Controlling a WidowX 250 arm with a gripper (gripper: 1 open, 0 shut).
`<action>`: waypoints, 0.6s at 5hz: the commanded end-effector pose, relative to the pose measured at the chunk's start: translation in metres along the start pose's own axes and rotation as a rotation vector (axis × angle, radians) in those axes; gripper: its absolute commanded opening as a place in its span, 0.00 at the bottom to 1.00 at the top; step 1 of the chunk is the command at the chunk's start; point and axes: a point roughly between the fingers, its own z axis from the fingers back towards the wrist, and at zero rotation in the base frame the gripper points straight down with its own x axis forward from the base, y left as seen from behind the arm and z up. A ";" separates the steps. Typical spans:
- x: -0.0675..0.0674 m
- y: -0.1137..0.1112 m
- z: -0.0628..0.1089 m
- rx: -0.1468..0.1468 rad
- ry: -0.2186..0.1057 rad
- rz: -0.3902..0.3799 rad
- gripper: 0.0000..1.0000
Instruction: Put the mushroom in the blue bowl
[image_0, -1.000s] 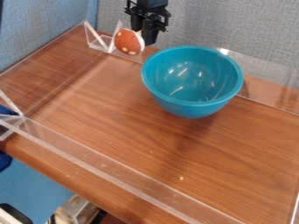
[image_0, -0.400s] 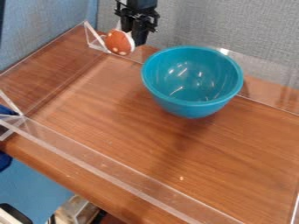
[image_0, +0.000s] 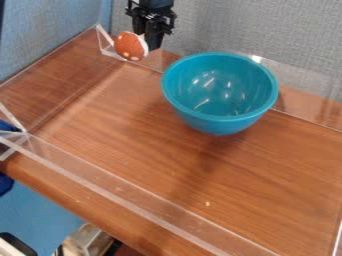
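Observation:
The mushroom (image_0: 127, 43), a small orange-brown cap with a bit of cream stem, is at the table's far left corner, close to the clear wall. My gripper (image_0: 151, 38) points straight down just right of it. Its dark fingers are shut on the mushroom's stem side, and the cap sticks out to the left. The blue bowl (image_0: 221, 92) stands upright and holds nothing. It lies to the right of the gripper and nearer the camera, apart from both gripper and mushroom.
Low clear acrylic walls (image_0: 107, 40) run around the wooden tabletop (image_0: 120, 130). The back-left corner of these walls is right beside the mushroom. A blue-grey backdrop stands behind the table.
The gripper has shifted left along the back edge, away from the bowl, and the mushroom has moved left with it. The bowl has not moved.

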 end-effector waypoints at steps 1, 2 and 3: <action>0.000 -0.004 0.039 0.050 -0.070 -0.035 0.00; -0.001 -0.014 0.048 0.059 -0.077 -0.067 0.00; -0.001 -0.022 0.057 0.069 -0.082 -0.100 0.00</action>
